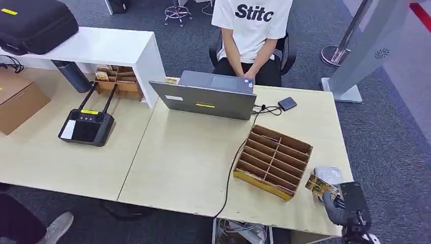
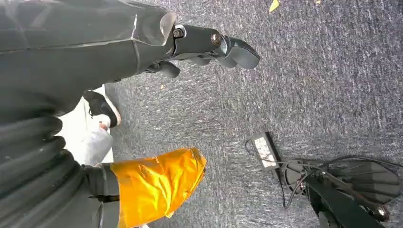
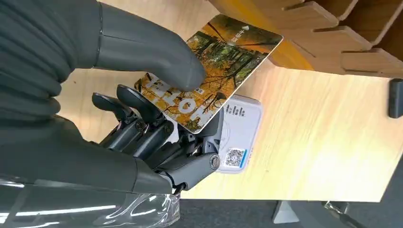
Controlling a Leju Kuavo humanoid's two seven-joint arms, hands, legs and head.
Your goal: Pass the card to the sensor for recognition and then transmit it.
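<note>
Pale wood table (image 1: 178,168) under you: your right hand (image 3: 157,123) pinches the card (image 3: 214,71) between thumb and fingers (image 3: 138,102), tilted just above the white sensor (image 3: 242,130) so it can read. Beyond stands the slotted card box (image 1: 274,160). Your left hand (image 2: 209,45) hangs over carpet, fingers loosely apart, holding nothing.

Autumn-forest card (image 3: 216,71) held tilted just above white sensor (image 3: 242,130).

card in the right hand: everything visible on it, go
The card is a thin, glossy rectangle with rounded corners, printed with an autumn forest in yellow and orange and pale lettering. The right hand pinches it, thumb on its face, fingers beneath. It hangs tilted over the white sensor on the table's near right corner, beside the wooden organizer.
</note>
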